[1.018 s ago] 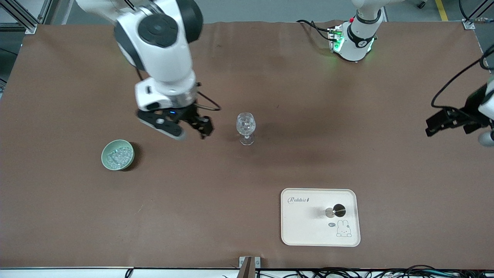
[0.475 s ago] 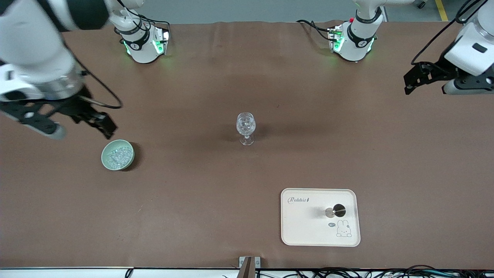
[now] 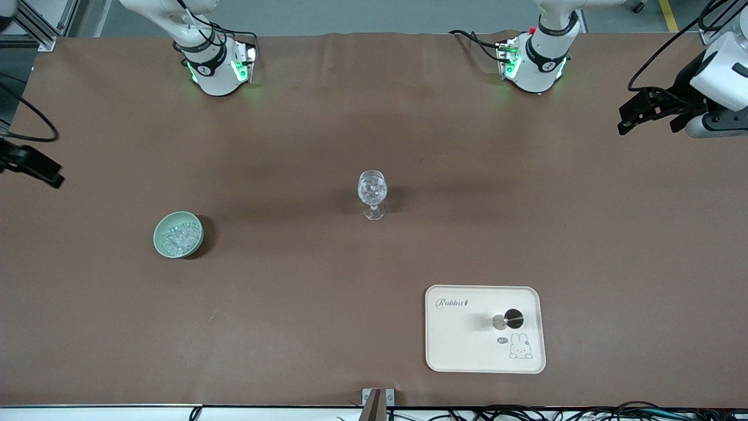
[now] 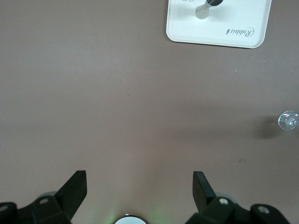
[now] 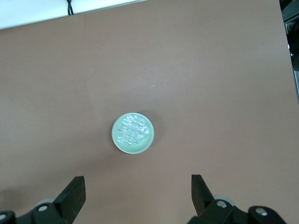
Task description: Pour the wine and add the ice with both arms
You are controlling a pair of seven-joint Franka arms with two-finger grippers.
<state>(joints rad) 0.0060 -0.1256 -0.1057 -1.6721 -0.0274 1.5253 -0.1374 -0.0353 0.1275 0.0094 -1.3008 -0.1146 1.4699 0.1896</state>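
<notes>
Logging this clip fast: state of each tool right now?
Left tool: open, holding nothing, over bare table.
Right tool: open, holding nothing, high above the bowl.

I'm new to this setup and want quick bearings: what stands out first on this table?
A clear stemmed glass stands alone mid-table. A pale green bowl of ice sits toward the right arm's end, a cream tray nearest the front camera. The left end effector and right end effector hang open at the table's ends.

Matt brown table cover [image 3: 292,321]; clear glossy glass [image 3: 372,193].
</notes>
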